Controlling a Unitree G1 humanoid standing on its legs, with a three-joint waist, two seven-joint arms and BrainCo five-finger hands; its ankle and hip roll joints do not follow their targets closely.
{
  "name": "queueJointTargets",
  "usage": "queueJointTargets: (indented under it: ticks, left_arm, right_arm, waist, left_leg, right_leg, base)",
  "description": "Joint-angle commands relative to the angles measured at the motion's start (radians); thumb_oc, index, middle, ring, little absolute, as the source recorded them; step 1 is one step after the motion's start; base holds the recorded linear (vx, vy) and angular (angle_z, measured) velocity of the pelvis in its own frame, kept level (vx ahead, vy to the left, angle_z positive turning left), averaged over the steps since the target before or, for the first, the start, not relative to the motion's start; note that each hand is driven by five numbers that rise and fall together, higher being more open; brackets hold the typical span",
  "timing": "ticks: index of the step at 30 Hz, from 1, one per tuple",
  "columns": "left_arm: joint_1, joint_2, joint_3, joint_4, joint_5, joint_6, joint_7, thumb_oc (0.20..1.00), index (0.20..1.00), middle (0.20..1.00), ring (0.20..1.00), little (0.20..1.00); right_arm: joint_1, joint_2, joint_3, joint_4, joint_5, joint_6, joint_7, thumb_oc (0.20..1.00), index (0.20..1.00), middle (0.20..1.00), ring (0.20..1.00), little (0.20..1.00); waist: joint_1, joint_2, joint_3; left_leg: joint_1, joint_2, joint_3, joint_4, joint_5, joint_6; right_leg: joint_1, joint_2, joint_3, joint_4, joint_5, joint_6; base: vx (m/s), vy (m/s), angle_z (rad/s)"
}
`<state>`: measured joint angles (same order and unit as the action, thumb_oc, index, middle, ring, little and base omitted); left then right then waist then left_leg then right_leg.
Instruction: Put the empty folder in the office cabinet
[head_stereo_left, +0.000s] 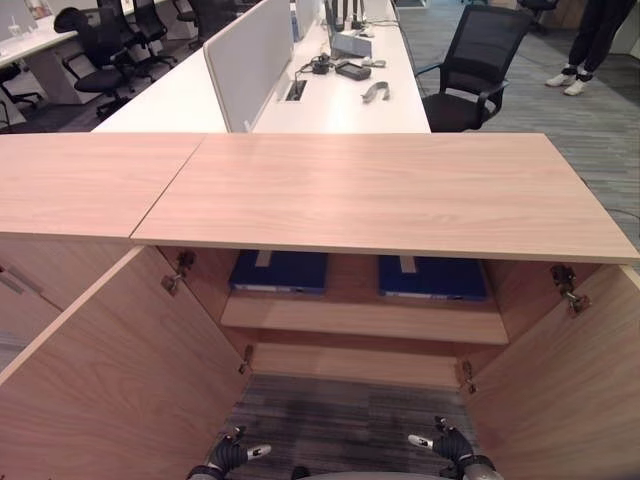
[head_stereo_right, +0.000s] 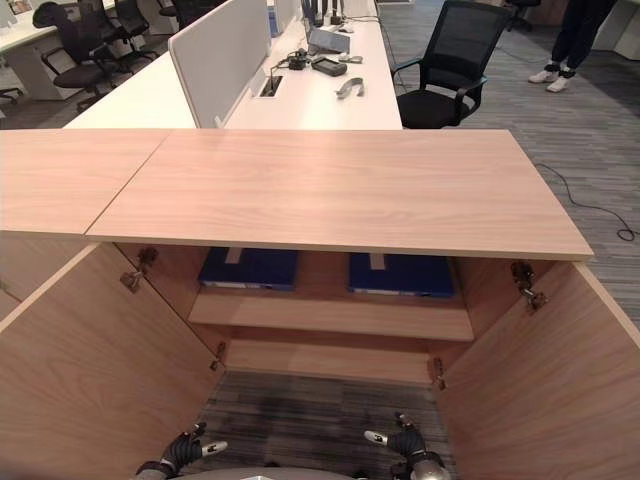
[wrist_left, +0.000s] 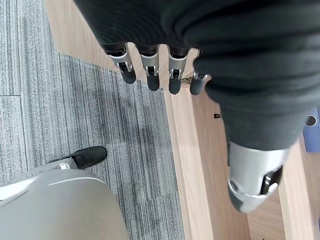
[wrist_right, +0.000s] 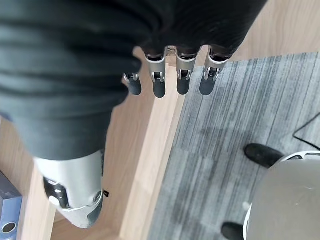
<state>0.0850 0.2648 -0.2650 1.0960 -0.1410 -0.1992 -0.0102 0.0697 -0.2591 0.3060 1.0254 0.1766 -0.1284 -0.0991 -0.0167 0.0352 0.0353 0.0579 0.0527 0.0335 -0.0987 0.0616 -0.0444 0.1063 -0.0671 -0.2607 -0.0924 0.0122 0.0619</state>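
A: Left eye view?
B: Light wooden office cabinet (head_stereo_left: 380, 190) with both doors open; 2 flat blue folders (head_stereo_left: 279, 271) (head_stereo_left: 432, 277) lie side by side on its upper shelf. Both hands hang low, empty.
A: Left wrist view?
B: Left hand (wrist_left: 150, 65), fingers relaxed, apart, over grey striped carpet (wrist_left: 75, 115).
A: Right wrist view?
B: Right hand (wrist_right: 170, 75), likewise loose, holding nothing.

Light wood-grain cabinet (head_stereo_left: 380, 190), two dark blue folders (head_stereo_left: 279, 271) inside with pale spine labels. Grey streaky carpet (head_stereo_left: 330, 420), white desk surface (head_stereo_left: 340, 105), black mesh chair (head_stereo_left: 475, 65).
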Motion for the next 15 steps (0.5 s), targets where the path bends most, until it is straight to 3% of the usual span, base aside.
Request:
queueJointTargets:
  ticks: [1, 15]
  left_arm:
    - [-0.078, -0.013, 0.031, 0.042, 0.017, -0.028, 0.009, 1.000, 1.000, 1.000, 1.000, 1.000]
    - [-0.086, -0.006, 0.032, 0.043, 0.018, -0.027, 0.007, 1.000, 1.000, 1.000, 1.000, 1.000]
  right_arm:
    - [-0.062, -0.005, 0.023, 0.010, 0.000, -0.026, -0.005, 1.000, 1.000, 1.000, 1.000, 1.000]
    - [-0.075, -0.012, 0.026, 0.012, -0.009, -0.024, -0.004, 1.000, 1.000, 1.000, 1.000, 1.000]
  waist:
    - [0.016, -0.027, 0.046]
    - [0.020, -0.033, 0.041]
  left_leg:
    - [0.043, -0.008, -0.009, 0.011, -0.090, -0.024]
    - [0.037, -0.006, -0.018, 0.011, -0.087, -0.022]
  right_leg:
    - [0.007, -0.054, 0.032, 0.049, -0.032, 0.092]
    - [-0.001, -0.055, 0.027, 0.060, -0.037, 0.091]
  base:
    - [0.00, 0.000, 0.00]
    - [0.00, 0.000, 0.00]
